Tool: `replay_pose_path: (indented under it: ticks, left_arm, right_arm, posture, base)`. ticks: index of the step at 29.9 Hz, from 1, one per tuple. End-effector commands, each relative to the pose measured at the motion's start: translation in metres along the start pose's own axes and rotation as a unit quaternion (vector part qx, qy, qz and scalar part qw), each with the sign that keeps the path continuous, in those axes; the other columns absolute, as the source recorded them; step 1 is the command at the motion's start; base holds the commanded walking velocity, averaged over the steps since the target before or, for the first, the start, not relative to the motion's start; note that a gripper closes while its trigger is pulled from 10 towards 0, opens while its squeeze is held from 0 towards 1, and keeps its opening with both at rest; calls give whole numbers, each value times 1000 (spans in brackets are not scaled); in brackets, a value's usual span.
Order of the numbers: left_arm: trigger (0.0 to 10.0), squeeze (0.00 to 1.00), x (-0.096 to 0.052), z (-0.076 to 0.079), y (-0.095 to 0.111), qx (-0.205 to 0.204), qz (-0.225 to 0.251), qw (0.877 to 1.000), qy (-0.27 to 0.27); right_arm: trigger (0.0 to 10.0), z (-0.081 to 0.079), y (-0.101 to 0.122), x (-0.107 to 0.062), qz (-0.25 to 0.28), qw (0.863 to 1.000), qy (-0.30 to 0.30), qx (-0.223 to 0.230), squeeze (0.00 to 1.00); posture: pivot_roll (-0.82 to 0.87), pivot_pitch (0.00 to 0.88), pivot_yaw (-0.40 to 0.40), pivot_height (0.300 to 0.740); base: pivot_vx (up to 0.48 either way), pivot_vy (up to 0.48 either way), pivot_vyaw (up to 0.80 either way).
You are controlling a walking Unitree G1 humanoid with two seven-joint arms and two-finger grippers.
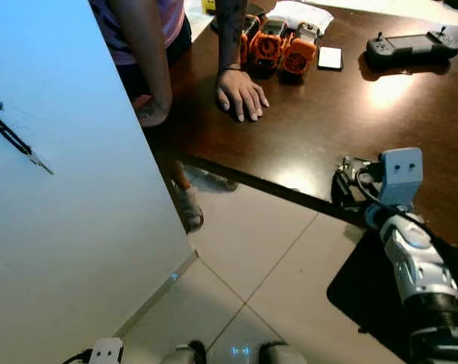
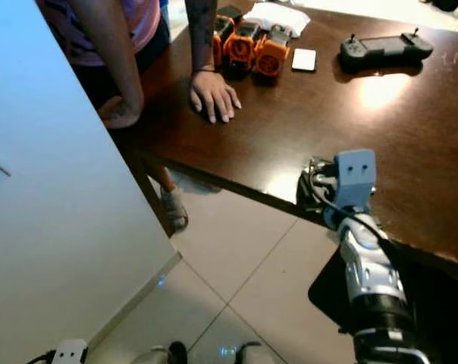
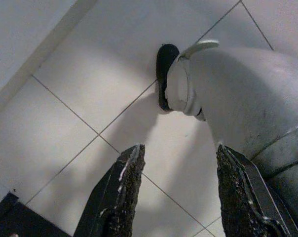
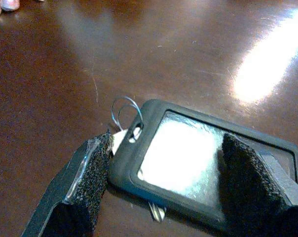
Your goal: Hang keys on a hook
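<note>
As the robot leans over the dark polished wooden tabletop (image 1: 290,144), its right hand (image 4: 159,182) sits at the near edge, lower right of the head-camera frame, with its two black foam-padded fingers spread apart either side of a black rubber-framed card holder with a clear window (image 4: 198,168). A thin wire key ring (image 4: 127,111) passes through the holder's corner, and what looks like a key tip (image 4: 158,212) pokes out beneath; the bundle lies flat on the wood, one finger touching its corner, nothing yet squeezed.

The left hand (image 3: 176,197), fingers also apart, hangs idle over the pale tiled floor (image 3: 80,98).

A person stands at the upper left of the frame, one hand (image 1: 242,95) resting flat on the tabletop. Behind it sit orange and black power-tool batteries (image 1: 278,45), and a black handheld controller (image 1: 411,49) lies at upper right.

The pick-up appears to be the step in hand. Next, the fingers would need to close on the holder and lift it clear, then carry it toward the thin black hook (image 1: 9,136) on the white wall panel (image 1: 77,227) at left.
</note>
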State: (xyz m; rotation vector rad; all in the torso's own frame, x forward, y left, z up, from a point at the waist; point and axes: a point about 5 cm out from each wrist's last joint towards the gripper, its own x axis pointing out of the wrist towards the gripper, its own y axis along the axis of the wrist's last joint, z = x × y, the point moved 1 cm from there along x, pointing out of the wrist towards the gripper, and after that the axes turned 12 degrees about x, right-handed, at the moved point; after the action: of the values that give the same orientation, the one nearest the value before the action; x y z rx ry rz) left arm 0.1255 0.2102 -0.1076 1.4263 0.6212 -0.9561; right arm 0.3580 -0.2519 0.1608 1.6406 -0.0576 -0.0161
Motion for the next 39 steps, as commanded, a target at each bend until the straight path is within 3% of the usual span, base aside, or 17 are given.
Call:
replay_pose_path:
  ticks: [1,15,16,18,19,20,21,39]
  left_arm:
    - [10000,0,-5,-2,-14,0,-22,1000,-2]
    - [10000,0,-13,-14,-22,11,-26,1000,2]
    - [10000,0,-13,-14,-21,13,-24,1000,2]
    - [10000,0,-13,-14,-21,13,-24,1000,2]
    - [10000,0,-13,-15,-19,15,-21,1000,1]
    - [10000,0,-13,-15,-19,15,-21,1000,1]
    - [10000,0,-12,-15,-18,15,-19,1000,0]
    - [10000,0,-8,-7,-12,14,-9,1000,-9]
  right_arm:
    - [10000,2,-18,-4,-40,999,-13,3,0]
    - [10000,-2,-3,5,-18,999,-31,7,0]
    - [7020,-4,0,7,-16,999,-32,7,0]
    - [7020,-4,0,7,-16,999,-32,7,0]
    - [3490,-6,2,9,-13,999,-32,8,0]
    - [3490,-6,2,9,-13,999,-32,8,0]
    - [0,-9,5,11,-11,999,-28,10,0]
    - [0,-25,24,24,5,1000,-1,15,0]
  posture:
    - [-116,231,152,740]
    - [-114,262,168,740]
    - [-113,262,167,740]
    - [-113,262,167,740]
    - [-112,262,167,740]
    - [-112,262,167,740]
    - [-110,261,167,740]
    - [-108,266,153,740]
  base:
    - [0,0,0]
    - [0,0,0]
    - [0,0,0]
    - [0,0,0]
    - [0,0,0]
    - [0,0,0]
    - [0,0,0]
    - [0,0,0]
